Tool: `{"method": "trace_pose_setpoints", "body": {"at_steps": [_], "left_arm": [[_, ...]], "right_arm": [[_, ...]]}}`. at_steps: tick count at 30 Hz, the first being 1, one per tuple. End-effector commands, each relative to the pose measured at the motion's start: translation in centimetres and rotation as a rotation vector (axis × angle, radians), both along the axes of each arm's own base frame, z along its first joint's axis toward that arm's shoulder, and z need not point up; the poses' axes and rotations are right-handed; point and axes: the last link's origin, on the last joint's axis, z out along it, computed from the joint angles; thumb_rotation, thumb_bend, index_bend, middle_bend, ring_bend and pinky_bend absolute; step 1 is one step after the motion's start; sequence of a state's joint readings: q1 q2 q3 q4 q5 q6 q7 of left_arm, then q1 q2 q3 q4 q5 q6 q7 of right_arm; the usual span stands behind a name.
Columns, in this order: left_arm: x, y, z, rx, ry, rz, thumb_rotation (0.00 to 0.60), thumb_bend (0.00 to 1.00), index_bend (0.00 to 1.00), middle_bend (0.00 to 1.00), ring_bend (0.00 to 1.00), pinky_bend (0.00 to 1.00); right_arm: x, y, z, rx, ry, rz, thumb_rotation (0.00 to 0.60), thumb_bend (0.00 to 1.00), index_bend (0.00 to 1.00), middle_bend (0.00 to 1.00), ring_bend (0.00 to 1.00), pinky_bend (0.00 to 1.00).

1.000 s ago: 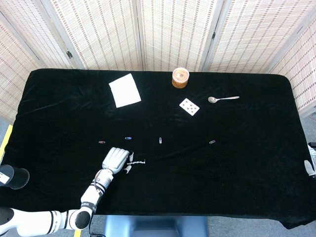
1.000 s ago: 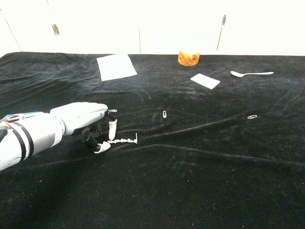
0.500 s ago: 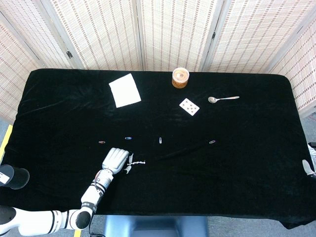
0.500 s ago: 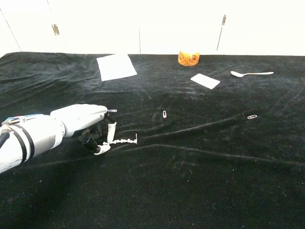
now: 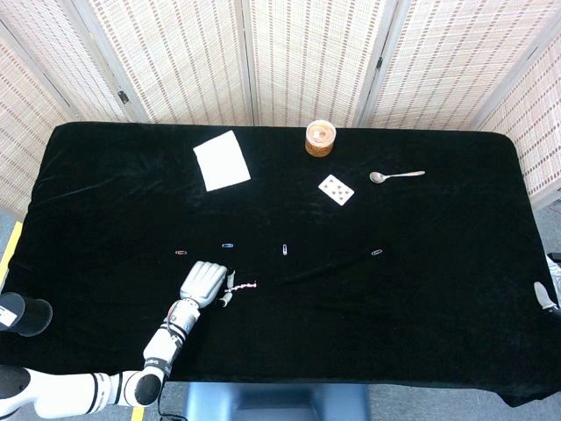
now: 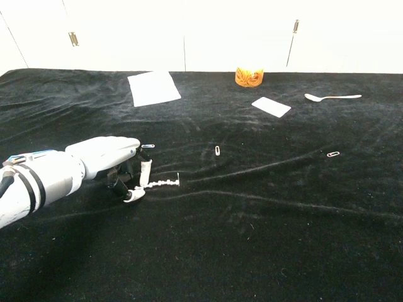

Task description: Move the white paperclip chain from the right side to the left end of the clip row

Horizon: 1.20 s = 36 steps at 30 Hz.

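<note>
The white paperclip chain (image 5: 243,285) (image 6: 161,183) lies stretched on the black cloth, just below the clip row. My left hand (image 5: 202,283) (image 6: 104,160) pinches the chain's left end between its thumb and a finger, low over the cloth. The clip row holds a red clip (image 5: 181,253), a blue clip (image 5: 228,246) (image 6: 148,146), a middle clip (image 5: 286,249) (image 6: 217,150) and a right clip (image 5: 377,252) (image 6: 333,153). Only a sliver of my right hand (image 5: 544,298) shows at the far right edge of the head view.
Toward the back lie a white paper (image 5: 221,160) (image 6: 153,87), an orange-lidded round tub (image 5: 320,139) (image 6: 249,77), a playing card (image 5: 336,189) (image 6: 271,107) and a spoon (image 5: 396,175) (image 6: 332,97). Cloth wrinkles run right from the chain.
My left hand has drawn the chain a little to the left and toward the clip row. The sliver of the right hand has crept slightly to the left.
</note>
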<state>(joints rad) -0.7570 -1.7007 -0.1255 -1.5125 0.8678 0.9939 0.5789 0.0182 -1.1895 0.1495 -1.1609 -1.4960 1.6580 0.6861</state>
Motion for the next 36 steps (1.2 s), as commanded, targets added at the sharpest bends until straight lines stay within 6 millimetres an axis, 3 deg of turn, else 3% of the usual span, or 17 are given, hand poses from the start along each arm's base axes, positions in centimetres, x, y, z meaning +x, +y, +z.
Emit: {"method": "trace_pose_setpoints", "body": {"at_steps": [1,11,23,36], "left_arm": [[-0.1,0.0,0.1,0.012,-0.012,-0.001,0.6,0.54,0.77,1.0,0.98,0.98],[-0.6,-0.2,1.8,0.079,-0.072,-0.018,0.6,0.57,0.81,1.0,0.99,0.98],[-1.4,0.0,2.0,0.089,-0.102,0.0,0.6,0.57,0.82,1.0,0.99,0.98],[-2.5,0.8,4.5,0.18,-0.184,0.008,0.6,0.58,0.83,1.0,0.99,0.98]], "right_arm": [[0.0,-0.1,-0.1,0.002,0.0,0.0,0.6,0.35,0.0,0.0,0.0,0.0],[0.1,-0.3,-0.4,0.013,0.005,0.001,0.6,0.35,0.0,0.0,0.0,0.0],[0.1,-0.6,-0.5,0.023,0.005,-0.005,0.6,0.35,0.0,0.0,0.0,0.0],[0.2,-0.6,-0.6,0.02,0.008,-0.007,0.6,0.35,0.0,0.0,0.0,0.0]]}}
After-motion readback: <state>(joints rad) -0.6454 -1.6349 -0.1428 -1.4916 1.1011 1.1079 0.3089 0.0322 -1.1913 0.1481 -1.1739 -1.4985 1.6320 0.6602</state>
